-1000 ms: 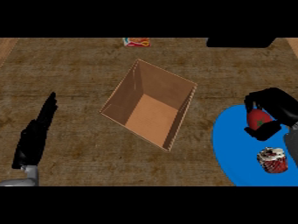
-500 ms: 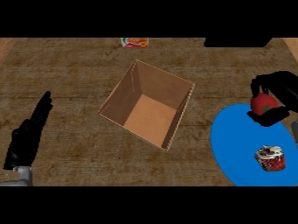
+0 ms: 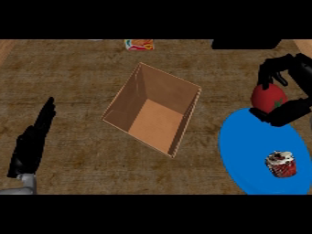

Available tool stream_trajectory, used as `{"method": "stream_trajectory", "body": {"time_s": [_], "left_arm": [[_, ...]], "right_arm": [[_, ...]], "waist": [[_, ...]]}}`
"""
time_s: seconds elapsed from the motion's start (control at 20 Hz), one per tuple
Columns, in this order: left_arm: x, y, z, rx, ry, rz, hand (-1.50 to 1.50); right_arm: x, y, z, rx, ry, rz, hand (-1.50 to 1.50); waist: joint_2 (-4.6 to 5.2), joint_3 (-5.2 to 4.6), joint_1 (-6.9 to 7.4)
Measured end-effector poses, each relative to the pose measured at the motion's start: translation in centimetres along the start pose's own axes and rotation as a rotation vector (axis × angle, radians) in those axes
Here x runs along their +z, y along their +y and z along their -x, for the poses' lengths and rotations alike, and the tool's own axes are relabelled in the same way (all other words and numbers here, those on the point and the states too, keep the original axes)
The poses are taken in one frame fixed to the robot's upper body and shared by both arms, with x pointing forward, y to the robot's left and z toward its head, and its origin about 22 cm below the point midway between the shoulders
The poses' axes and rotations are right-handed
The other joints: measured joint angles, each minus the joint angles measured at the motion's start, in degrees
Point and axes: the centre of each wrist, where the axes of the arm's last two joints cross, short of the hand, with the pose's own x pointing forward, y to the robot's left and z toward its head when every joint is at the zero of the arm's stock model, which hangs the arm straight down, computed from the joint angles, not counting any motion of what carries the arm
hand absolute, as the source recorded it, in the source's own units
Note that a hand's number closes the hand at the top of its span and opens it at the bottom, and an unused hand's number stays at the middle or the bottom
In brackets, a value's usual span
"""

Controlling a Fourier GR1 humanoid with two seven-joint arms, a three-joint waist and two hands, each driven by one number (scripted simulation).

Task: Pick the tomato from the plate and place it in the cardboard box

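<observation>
A red tomato (image 3: 266, 97) hangs above the far edge of the blue plate (image 3: 246, 151), with my right hand (image 3: 294, 87) shut on it, fingers and thumb curled round it. The open cardboard box (image 3: 155, 109) sits in the middle of the counter, to the left of the tomato, its inside bare. At the lower left my left hand (image 3: 31, 144) rests open, fingers straight and pointing away, well apart from the box.
A cupcake (image 3: 281, 164) with a red wrapper stands on the plate's near part. A small colourful packet (image 3: 138, 44) lies at the counter's far edge behind the box. A dark object (image 3: 246, 44) sits at the far right.
My right hand has lifted the tomato off the plate and carried it up and a little away. The left hand has barely shifted.
</observation>
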Motion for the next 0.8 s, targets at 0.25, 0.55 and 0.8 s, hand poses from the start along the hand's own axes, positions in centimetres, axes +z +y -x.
{"method": "stream_trajectory", "body": {"time_s": [0.25, 0.55, 0.8], "left_arm": [[0.2, -0.1, 0.2, -0.001, -0.001, 0.002, 0.00], [0.3, -0.6, 0.3, 0.001, -0.014, 0.014, 0.00], [-0.1, -0.7, -0.3, 0.005, -0.016, 0.017, 0.00]], "right_arm": [[-1.7, -0.7, -4.1, -0.081, -0.075, 0.001, 1.50], [-5.2, -0.4, -9.3, -0.102, -0.074, -0.011, 1.50], [-8.8, 2.3, -12.4, -0.093, -0.050, -0.046, 1.50]], "waist": [[0.09, 0.01, 0.30], [0.19, 0.01, 0.74], [0.31, 0.02, 1.03]]}}
